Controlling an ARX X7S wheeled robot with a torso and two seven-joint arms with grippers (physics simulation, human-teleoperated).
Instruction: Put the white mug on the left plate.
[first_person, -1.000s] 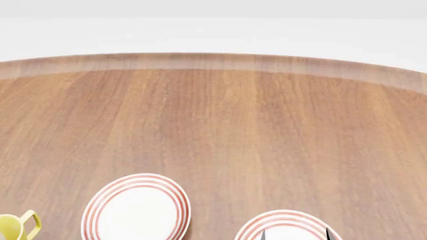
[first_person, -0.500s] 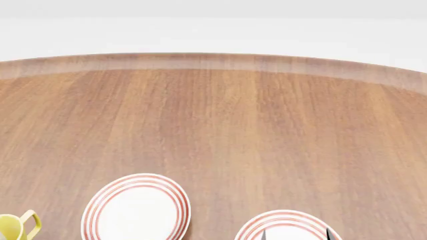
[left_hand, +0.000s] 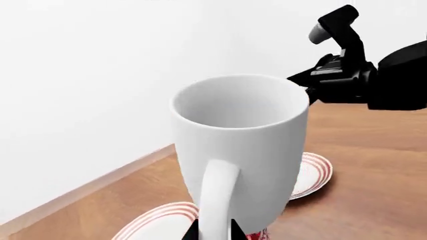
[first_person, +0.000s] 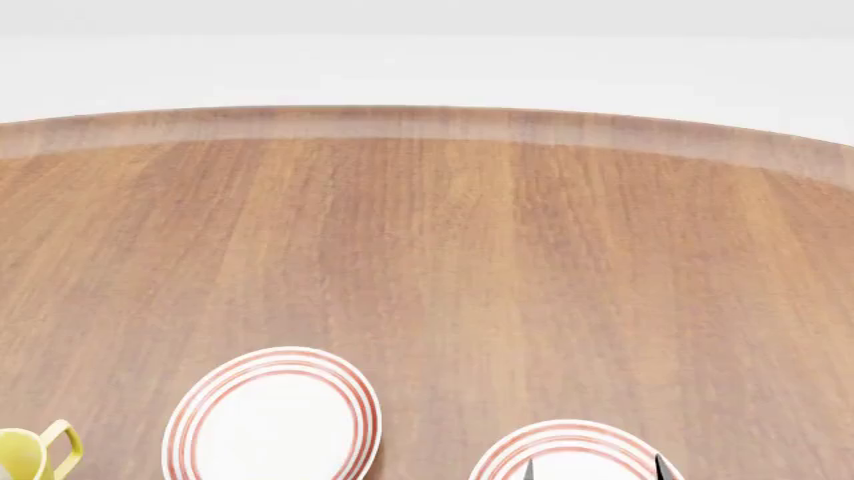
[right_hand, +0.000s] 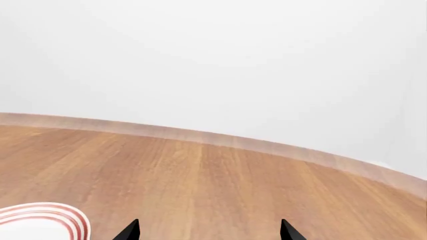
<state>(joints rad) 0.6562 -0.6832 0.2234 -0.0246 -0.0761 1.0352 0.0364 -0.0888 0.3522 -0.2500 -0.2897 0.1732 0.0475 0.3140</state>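
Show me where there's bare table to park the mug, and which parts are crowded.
The round wooden table is bare from its far rim down to the two red-ringed white plates. The left plate has an empty face. The near edge is crowded: the yellow-handled mug sits beside that plate, and the right gripper hangs over the right plate. The left gripper grips the tall white mug.

Right gripper (right_hand: 209, 231) with jaws wide apart; left gripper (left_hand: 213, 231) jaws close together, barely visible.

white mug (left_hand: 240, 150): base cut off by the frame edge
left gripper (left_hand: 212, 231): only fingertips visible beside the handle
yellow-handled mug (first_person: 34, 455): mostly cut off
right gripper (right_hand: 209, 231): only two fingertips visible
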